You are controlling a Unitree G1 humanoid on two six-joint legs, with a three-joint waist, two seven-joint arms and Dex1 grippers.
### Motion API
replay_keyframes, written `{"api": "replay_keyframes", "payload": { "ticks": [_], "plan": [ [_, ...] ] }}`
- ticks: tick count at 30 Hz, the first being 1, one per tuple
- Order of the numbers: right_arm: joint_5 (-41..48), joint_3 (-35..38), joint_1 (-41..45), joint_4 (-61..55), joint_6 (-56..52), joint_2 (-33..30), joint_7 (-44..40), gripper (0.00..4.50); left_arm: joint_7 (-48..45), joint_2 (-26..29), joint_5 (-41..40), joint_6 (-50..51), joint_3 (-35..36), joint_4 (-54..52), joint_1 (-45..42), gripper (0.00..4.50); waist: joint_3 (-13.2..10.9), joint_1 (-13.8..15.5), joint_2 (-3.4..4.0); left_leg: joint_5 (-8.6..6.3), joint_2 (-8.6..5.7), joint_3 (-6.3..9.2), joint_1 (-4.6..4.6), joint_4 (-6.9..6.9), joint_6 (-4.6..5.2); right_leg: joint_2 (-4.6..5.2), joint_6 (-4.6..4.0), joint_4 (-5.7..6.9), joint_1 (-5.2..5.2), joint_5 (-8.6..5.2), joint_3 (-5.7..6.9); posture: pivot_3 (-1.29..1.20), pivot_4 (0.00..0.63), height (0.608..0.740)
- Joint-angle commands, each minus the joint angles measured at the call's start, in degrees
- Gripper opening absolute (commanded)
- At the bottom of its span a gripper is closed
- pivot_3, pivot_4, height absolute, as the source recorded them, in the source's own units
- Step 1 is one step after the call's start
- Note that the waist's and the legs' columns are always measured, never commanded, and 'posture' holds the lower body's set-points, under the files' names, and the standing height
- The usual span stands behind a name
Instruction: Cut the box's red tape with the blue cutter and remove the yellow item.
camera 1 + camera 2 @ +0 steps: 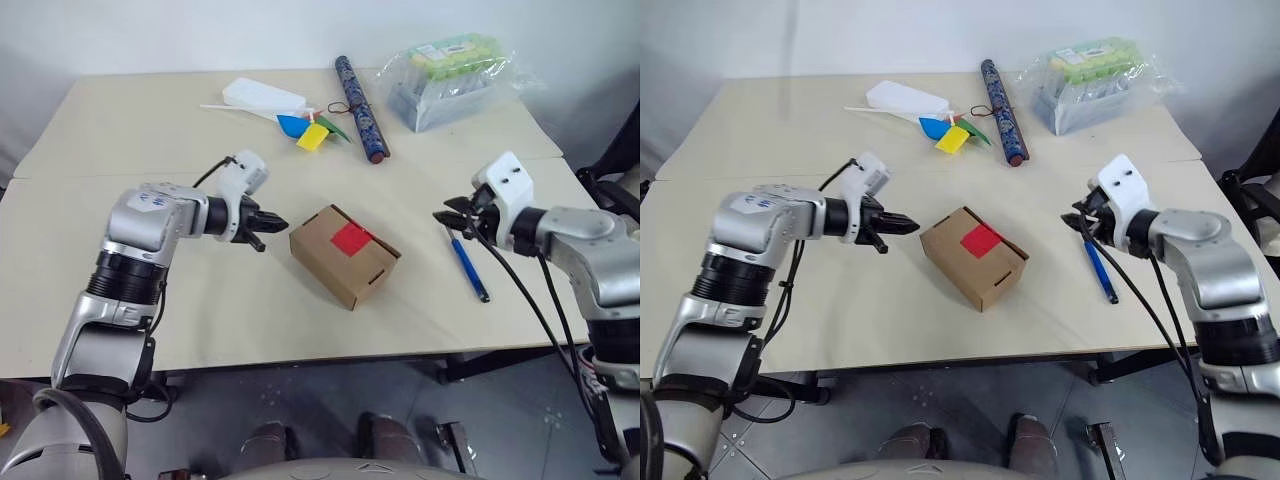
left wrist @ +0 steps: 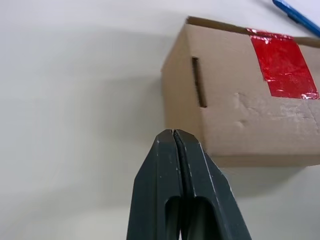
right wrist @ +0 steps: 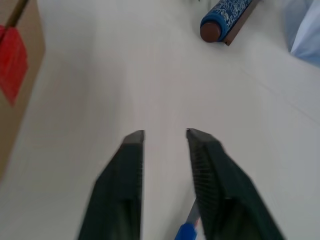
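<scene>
1. Box [image 1: 345, 255]: mid-table [image 1: 150, 130], red tape [image 1: 351, 238] on top.
2. Blue cutter [image 1: 468, 265]: flat on table, right of box.
3. Left tool [image 1: 268, 229]: fingers together, empty, near box.
4. Right tool [image 1: 452, 218]: fingers apart, empty, above cutter.

Pale beige table [image 1: 150, 320] before me, with the objects resting on its top.

Near the middle I see the brown box [image 1: 345, 255], lying skewed to the table's edge, with the red tape [image 1: 351, 238] on its upper face. To my right of it, apart from it, the blue cutter [image 1: 467, 264] lies flat on the top. Toward the far edge lie a flat white container [image 1: 263, 96], a small cluster of coloured paper pieces [image 1: 312, 130] and a long dark patterned tube [image 1: 361, 95]. At the far right corner sits a clear plastic bag of green-topped packs [image 1: 450, 78]. A seam runs across the tabletop behind the box.
</scene>
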State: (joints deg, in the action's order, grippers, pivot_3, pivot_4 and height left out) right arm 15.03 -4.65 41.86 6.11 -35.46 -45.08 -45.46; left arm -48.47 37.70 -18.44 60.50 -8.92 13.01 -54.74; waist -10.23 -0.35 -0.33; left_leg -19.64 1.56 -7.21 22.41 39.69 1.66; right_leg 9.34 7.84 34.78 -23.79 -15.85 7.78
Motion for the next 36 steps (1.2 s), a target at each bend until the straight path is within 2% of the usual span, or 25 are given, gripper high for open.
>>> {"api": "replay_keyframes", "payload": {
  "ticks": [1, 8, 12, 19, 22, 28, 36],
  "plan": [
    [-3.12, -3.45, 2.69, 4.72, 4.23, 0.99, -4.35, 0.01, -1.80, 2.77, -3.32, 5.35, 2.38, -7.14, 2.43, 0.00, -0.02, 0.01, 0.00, 0.01, 0.01, 0.00, 0.00, -0.07, -0.02, -0.01, 0.00, -0.02, 0.00, 0.00, 0.02, 0.00, 0.150, 0.740],
    [-6.61, -8.59, 6.18, 10.30, 6.66, 4.53, -10.32, 0.01, -1.03, 4.76, -10.61, 20.39, 3.12, -19.94, 9.78, 0.00, -0.12, 0.11, -0.03, 0.01, 0.03, 0.08, 0.08, -0.10, -0.08, -0.03, 0.02, -0.02, 0.01, 0.00, 0.12, 0.00, 0.150, 0.740],
    [-8.35, -10.58, 7.50, 12.02, 6.84, 6.21, -12.31, 0.01, 2.21, 1.07, -12.35, 24.24, 4.73, -21.89, 11.49, 0.00, -0.13, 0.30, -0.04, 0.02, 0.04, 0.24, 0.05, -0.07, -0.12, -0.05, 0.02, 0.01, 0.04, 0.00, 0.09, 0.00, 0.150, 0.740],
    [-8.76, -11.17, 6.18, 7.44, 3.40, 7.37, -14.13, 0.01, 8.31, -7.14, -9.92, 18.45, 5.87, -16.48, 11.00, 0.00, -0.13, 0.20, -0.04, 0.03, 0.03, 0.25, 0.03, 0.00, -0.14, -0.06, 0.02, 0.05, 0.09, 0.00, 0.10, 0.00, 0.150, 0.740],
    [-8.34, -10.87, 5.00, 3.74, 0.88, 6.96, -14.63, 0.01, 9.34, -8.34, -9.78, 16.74, 5.76, -14.39, 10.01, 0.00, -0.13, 0.18, -0.04, 0.03, 0.04, 0.24, 0.01, -0.01, -0.16, -0.08, 0.02, 0.06, 0.09, 0.00, 0.11, 0.00, 0.150, 0.740],
    [-4.86, -9.22, -0.61, -12.56, -9.32, 5.24, -14.29, 0.01, 8.82, -9.59, -8.58, 12.29, 3.06, -8.36, 6.89, 0.00, -0.13, 0.34, -0.04, 0.03, 0.02, 0.24, 0.01, 0.02, -0.17, -0.08, 0.02, 0.09, 0.10, 0.00, 0.12, 0.00, 0.150, 0.740],
    [-2.28, -8.50, -4.07, -21.76, -15.81, 4.45, -11.86, 0.01, 6.21, -9.86, -6.67, 7.20, -0.51, -2.54, 4.02, 0.00, -0.13, 0.37, -0.05, 0.03, 0.02, 0.17, 0.01, 0.05, -0.17, -0.08, 0.02, 0.08, 0.10, 0.00, 0.12, 0.00, 0.150, 0.740]
  ]
}}
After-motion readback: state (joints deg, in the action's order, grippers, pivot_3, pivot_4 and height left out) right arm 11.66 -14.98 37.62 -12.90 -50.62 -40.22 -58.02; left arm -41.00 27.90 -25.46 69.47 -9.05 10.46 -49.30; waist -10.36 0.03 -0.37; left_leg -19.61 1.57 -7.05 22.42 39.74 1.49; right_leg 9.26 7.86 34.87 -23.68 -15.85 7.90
